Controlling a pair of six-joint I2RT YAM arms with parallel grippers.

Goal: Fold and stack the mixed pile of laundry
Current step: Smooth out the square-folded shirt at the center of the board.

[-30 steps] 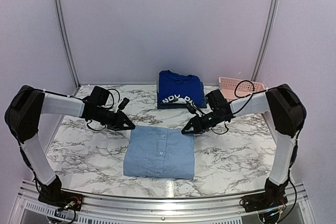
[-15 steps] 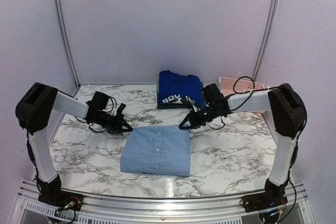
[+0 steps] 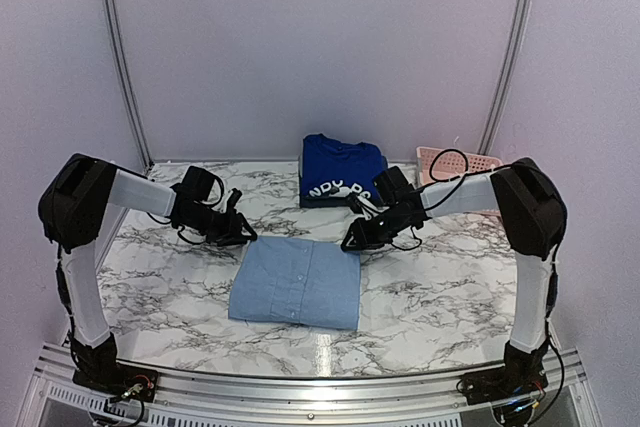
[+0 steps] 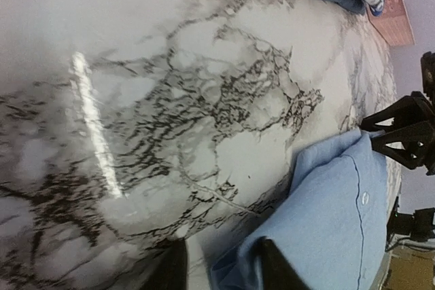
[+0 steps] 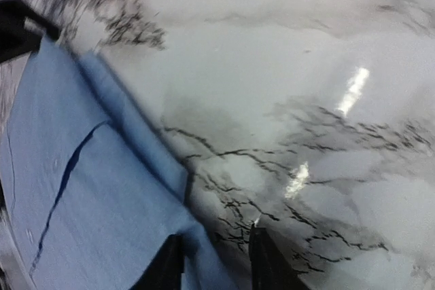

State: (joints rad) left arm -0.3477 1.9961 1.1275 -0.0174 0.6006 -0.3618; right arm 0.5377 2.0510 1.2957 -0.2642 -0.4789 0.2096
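Two pincers sit low on the marble tabletop, one at each far corner of the folded light-blue shirt, which lies flat with its button placket up.

The left pincer is at the shirt's far left corner. Its fingers stand partly apart, and in the wrist view the cloth's edge lies against the right one, with bare marble showing beside the other. Nothing is pinched.

The right pincer is at the shirt's far right corner, also part-way open. The cloth reaches its left finger, marble shows in the gap, and there is no grip.

Beyond the shirt's far edge, clearly apart from it, lies the folded royal-blue T-shirt, its white lettering facing the shirt. A pink basket stands past the shirt's far right corner.
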